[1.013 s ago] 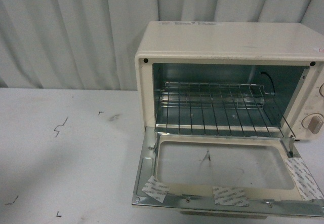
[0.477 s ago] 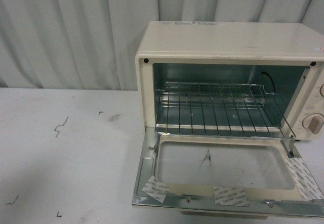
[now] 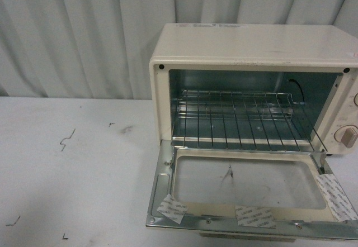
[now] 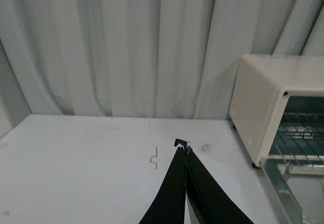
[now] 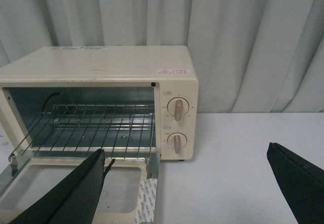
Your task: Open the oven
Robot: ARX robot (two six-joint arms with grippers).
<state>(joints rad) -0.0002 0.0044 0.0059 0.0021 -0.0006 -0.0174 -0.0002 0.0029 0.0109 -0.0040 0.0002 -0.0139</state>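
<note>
The cream-white oven (image 3: 251, 48) stands on the white table at the right of the front view. Its glass door (image 3: 246, 188) hangs fully open and lies flat toward me. The wire rack (image 3: 240, 118) sits inside the open cavity. The oven also shows in the right wrist view (image 5: 101, 72) with its two knobs (image 5: 177, 125), and in the left wrist view (image 4: 263, 102). My left gripper (image 4: 187, 150) is shut and empty, over the table left of the oven. My right gripper (image 5: 187, 171) is open and empty, in front of the oven's knob side. Neither arm shows in the front view.
A pleated grey curtain (image 3: 84, 34) hangs behind the table. Small dark marks (image 3: 67, 139) dot the white tabletop (image 3: 67, 191) left of the oven. Tape strips (image 3: 170, 209) are stuck on the door's inner frame.
</note>
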